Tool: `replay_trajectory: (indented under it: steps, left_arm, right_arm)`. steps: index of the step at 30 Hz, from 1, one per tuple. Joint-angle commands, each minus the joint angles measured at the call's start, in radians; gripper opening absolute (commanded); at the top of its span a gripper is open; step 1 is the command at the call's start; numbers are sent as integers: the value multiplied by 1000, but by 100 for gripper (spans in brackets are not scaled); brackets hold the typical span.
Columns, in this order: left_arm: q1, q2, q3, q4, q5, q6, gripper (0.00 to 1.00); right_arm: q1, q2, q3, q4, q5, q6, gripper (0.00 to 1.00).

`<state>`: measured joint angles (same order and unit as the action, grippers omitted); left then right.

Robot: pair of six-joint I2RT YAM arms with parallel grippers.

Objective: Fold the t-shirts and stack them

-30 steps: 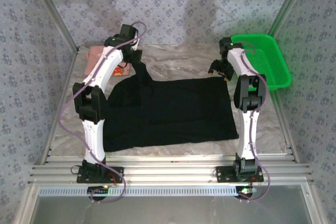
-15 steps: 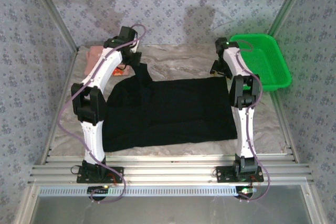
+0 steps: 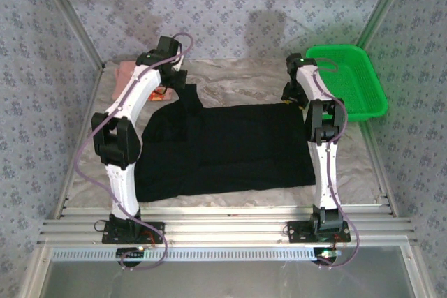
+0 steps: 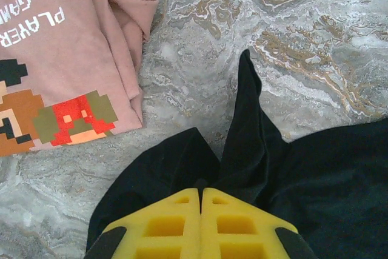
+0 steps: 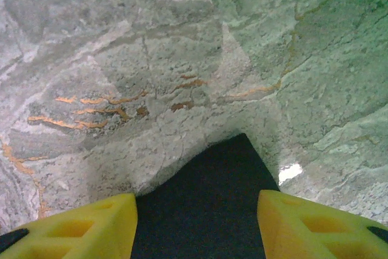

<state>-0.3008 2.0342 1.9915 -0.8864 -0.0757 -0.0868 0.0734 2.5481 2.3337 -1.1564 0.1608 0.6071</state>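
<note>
The black t-shirt [image 3: 223,148] lies spread flat across the middle of the table. My left gripper [image 3: 183,83] is shut on a raised fold of it at its far left part; the pinched cloth [image 4: 242,131] rises to the closed yellow jaws of the left gripper [image 4: 200,191]. The salmon-pink t-shirt [image 4: 54,59] lies folded with its print up, just beyond, at the far left [image 3: 129,75]. My right gripper [image 3: 292,95] is low over the black shirt's far right corner [image 5: 233,156]. That right gripper [image 5: 195,203] is open, a finger on each side of the corner.
A green plastic basket [image 3: 349,78] stands at the far right, close to the right arm. The marbled table cover [image 3: 237,78] is bare along the back. Patterned walls and metal frame rails enclose the table.
The right arm has reached farther back and down onto the black shirt's far right corner, its jaws narrowing. The left arm holds its raised fold nearly still.
</note>
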Motion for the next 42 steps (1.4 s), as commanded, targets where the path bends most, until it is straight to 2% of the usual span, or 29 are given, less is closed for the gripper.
replay_trajectory:
  steps: [1, 9, 12, 14, 20, 28, 32, 42]
  left_arm:
    - [4, -72, -7, 9, -6, 1, 0]
    - [14, -102, -36, 13, -22, 1, 0]
    - [21, -108, -63, 16, -26, 0, 0]
    - [27, -111, -66, 15, -29, 0, 0]
    - [45, -120, -64, 21, -37, -6, 0]
    - [51, -159, -84, 41, -40, 3, 0]
    - [61, -203, -126, 58, -86, 25, 0]
    - [104, -293, -209, 98, -104, 40, 0]
  right_arm:
    - [-22, 25, -35, -6, 13, 73, 51]
    - [-33, 24, -47, 42, 0, 84, 43]
    - [-34, 20, -52, 48, 11, 83, 33]
    - [-35, 14, -59, 61, 8, 83, 19]
    - [-28, -45, -81, 115, 43, 66, 0]
    - [-20, -177, -218, 245, 16, 27, 0]
    - [-19, -234, -289, 300, 0, -34, 0]
    - [-22, -349, -429, 410, 60, -74, 0]
